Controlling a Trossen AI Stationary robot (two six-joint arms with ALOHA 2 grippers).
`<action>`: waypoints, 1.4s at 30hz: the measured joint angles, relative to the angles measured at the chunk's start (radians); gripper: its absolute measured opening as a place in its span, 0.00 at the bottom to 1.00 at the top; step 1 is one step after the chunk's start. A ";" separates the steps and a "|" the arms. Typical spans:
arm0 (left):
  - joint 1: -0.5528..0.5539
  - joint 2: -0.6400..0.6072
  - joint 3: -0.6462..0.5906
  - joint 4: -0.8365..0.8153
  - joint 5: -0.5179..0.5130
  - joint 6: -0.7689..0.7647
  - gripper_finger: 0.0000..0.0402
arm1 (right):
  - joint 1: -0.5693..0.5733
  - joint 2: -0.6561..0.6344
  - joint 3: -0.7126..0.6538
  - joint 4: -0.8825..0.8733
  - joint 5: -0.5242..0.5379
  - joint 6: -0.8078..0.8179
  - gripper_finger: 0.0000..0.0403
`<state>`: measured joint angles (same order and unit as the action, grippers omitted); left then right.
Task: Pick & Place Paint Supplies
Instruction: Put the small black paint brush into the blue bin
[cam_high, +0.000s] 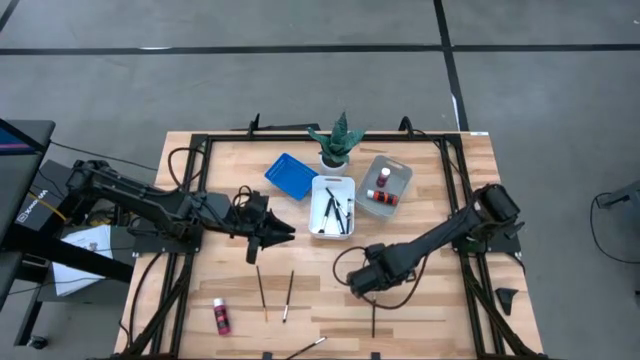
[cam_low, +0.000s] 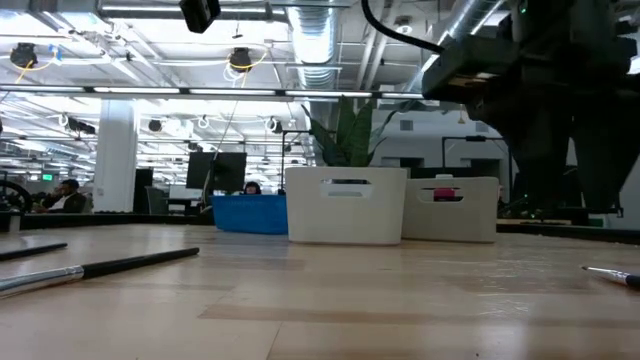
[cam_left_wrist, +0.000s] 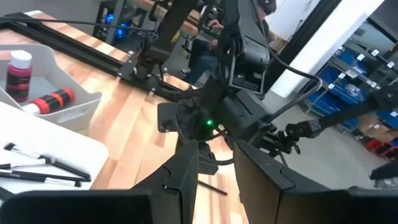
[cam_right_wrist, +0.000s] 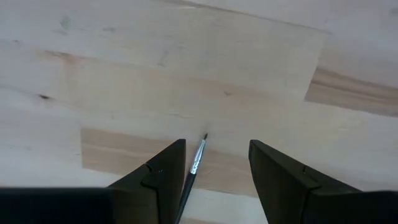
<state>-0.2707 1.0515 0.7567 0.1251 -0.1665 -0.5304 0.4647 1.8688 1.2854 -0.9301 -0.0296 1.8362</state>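
Wooden table (cam_high: 420, 225): right gripper (cam_right_wrist: 214, 171) hung low over the near-right boards, fingers apart w/ nothing held, straddling a paintbrush (cam_right_wrist: 194, 163) that lay flat betw. them, untouched, long axis along the fingers, bristle tip pointing away from the wrist. Left gripper (cam_high: 283, 235) hovered mid-table beside the white tray (cam_high: 333, 184), fingers part open, empty.

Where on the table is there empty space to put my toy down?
Bare wood lies at the near right corner, right of the right end effector, and at the far left, left of the blue tray. It is crowded at the far middle, round the white tray, grey tray and plant.
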 joint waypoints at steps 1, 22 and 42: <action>0.000 0.000 0.000 -0.002 0.000 0.000 0.24 | 0.001 0.002 0.000 0.004 0.000 0.009 0.43; -0.006 0.000 0.000 -0.060 0.000 0.001 0.24 | 0.036 0.013 0.000 0.044 0.026 0.130 0.43; -0.037 0.000 0.000 -0.093 0.009 0.001 0.24 | 0.079 0.075 0.001 0.129 0.004 0.218 0.43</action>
<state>-0.3080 1.0515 0.7567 0.0322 -0.1577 -0.5293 0.5434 1.9442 1.2861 -0.8012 -0.0254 2.0544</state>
